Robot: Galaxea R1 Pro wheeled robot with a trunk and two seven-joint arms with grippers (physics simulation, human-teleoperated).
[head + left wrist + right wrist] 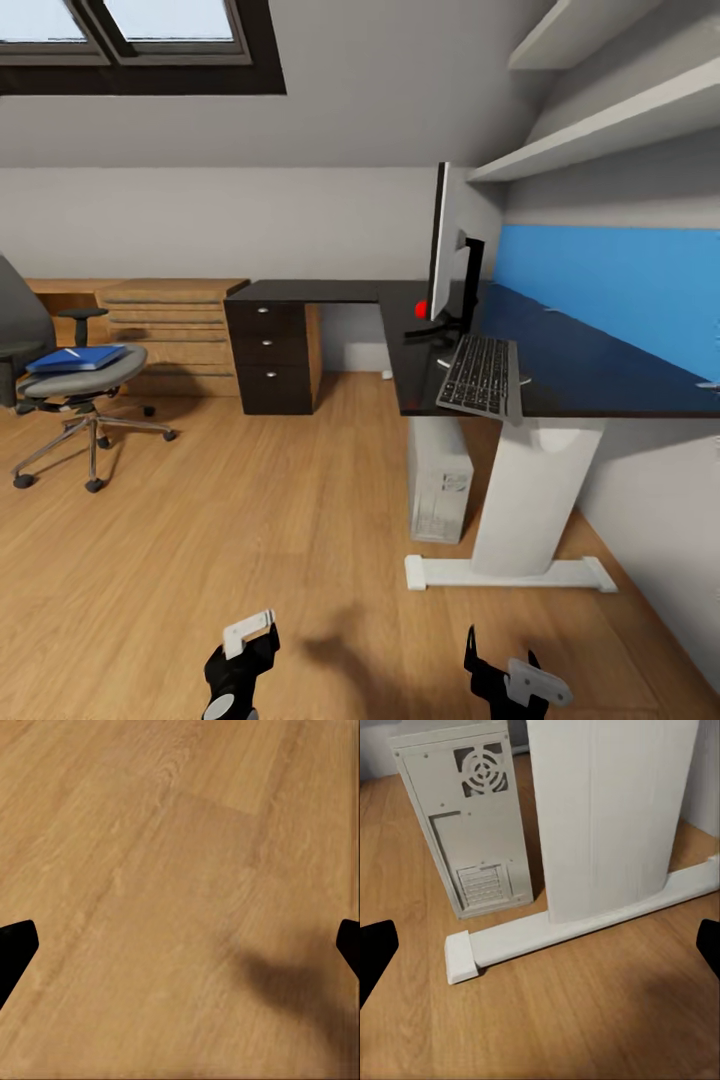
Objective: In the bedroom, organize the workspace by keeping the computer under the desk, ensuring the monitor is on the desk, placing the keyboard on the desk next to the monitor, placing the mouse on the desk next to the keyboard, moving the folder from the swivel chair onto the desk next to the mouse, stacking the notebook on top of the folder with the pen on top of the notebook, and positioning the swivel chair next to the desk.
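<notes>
Head view: folder (78,357) on swivel chair (70,385), far left; keyboard (482,375) beside monitor (447,250) on desk (600,375). Left wrist: left gripper (180,941) spread, empty – floor (150,870) below. Right wrist: right gripper (540,941) spread, empty – computer (465,817) under desk. Approach chair squarely; grasp folder's edge.

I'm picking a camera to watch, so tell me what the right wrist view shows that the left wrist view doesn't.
Right wrist alone: the computer tower standing on the floor beside the desk's white leg and its foot rail. Left wrist: a darker shadow on the boards. Both share the wooden floor and an open hand with its dark fingertips at the picture's edges.
</notes>
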